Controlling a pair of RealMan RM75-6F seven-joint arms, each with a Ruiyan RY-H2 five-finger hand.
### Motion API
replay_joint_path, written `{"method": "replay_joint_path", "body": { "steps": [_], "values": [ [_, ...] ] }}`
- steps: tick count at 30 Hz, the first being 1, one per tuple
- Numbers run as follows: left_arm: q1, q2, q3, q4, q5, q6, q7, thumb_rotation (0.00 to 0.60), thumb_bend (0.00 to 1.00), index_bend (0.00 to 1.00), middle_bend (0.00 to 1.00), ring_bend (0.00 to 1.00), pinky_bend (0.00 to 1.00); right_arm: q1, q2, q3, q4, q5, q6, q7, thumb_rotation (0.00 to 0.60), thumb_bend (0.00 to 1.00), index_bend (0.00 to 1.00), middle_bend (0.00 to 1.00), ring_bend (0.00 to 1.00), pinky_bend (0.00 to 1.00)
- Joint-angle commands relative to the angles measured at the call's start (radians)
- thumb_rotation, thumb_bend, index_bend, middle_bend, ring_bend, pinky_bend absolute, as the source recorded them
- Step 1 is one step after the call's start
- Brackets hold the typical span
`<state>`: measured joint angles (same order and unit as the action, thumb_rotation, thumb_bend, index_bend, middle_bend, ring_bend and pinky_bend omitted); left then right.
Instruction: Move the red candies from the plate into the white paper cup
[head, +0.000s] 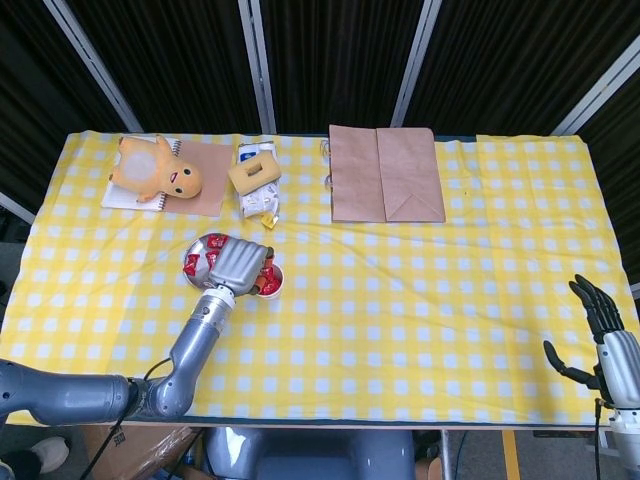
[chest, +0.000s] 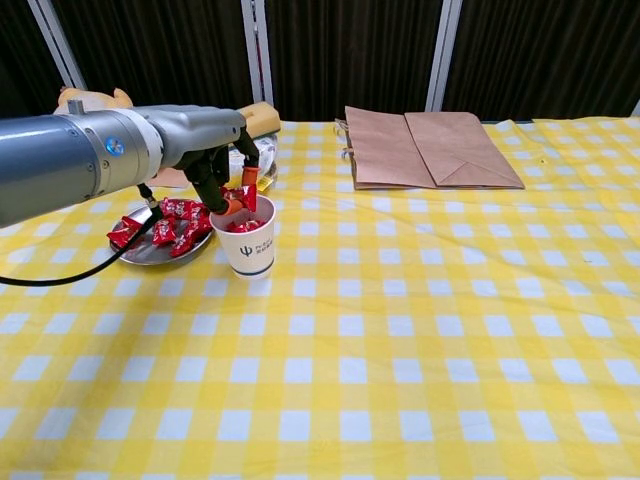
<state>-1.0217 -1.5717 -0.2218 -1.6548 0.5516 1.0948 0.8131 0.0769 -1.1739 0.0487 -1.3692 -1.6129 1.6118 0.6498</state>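
Note:
A white paper cup (chest: 249, 243) with red candies inside stands just right of a metal plate (chest: 146, 254) holding several red candies (chest: 178, 226). My left hand (chest: 222, 172) hovers over the cup's mouth and pinches a red candy (chest: 237, 197) right above the rim. In the head view the left hand (head: 237, 263) covers the left part of the cup (head: 273, 285), and the plate (head: 193, 259) shows to its left. My right hand (head: 600, 323) hangs open above the table's right end, far from the cup.
A yellow plush toy (head: 155, 168) lies on a notebook at the back left. A sponge (chest: 243, 123) sits on a plastic packet (head: 256, 195) behind the plate. A flat brown paper bag (head: 385, 174) lies at the back centre. The cloth is yellow checked.

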Motion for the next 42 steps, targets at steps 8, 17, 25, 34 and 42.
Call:
{"method": "replay_joint_path", "body": {
  "steps": [8,17,25,34,42],
  "values": [
    [-0.002,0.013,0.003,-0.02,0.007,0.005,-0.013,0.6,0.31,0.48,0.95,1.0,1.0,-0.001,-0.002,-0.001,-0.001,-0.002,0.003,-0.006,0.6,0.42,0.0,0.0,0.0,0.0],
    [0.031,0.069,-0.022,-0.032,0.065,0.037,-0.092,0.6,0.31,0.41,0.95,1.0,1.0,0.0,-0.003,-0.001,0.001,0.0,-0.001,-0.005,0.6,0.42,0.0,0.0,0.0,0.0],
    [0.06,0.12,-0.01,-0.029,0.079,0.031,-0.122,0.6,0.31,0.41,0.95,1.0,1.0,0.001,-0.004,-0.001,0.002,0.002,-0.004,-0.012,0.6,0.42,0.0,0.0,0.0,0.0],
    [0.091,0.149,0.054,0.021,0.025,-0.001,-0.092,0.6,0.26,0.41,0.95,1.0,1.0,0.001,-0.007,-0.002,0.004,0.0,-0.004,-0.019,0.6,0.42,0.0,0.0,0.0,0.0],
    [0.087,0.106,0.084,0.111,-0.055,-0.027,-0.043,0.6,0.25,0.4,0.95,1.0,1.0,0.001,-0.006,-0.002,0.003,0.002,-0.006,-0.018,0.6,0.42,0.0,0.0,0.0,0.0]
  ]
}}
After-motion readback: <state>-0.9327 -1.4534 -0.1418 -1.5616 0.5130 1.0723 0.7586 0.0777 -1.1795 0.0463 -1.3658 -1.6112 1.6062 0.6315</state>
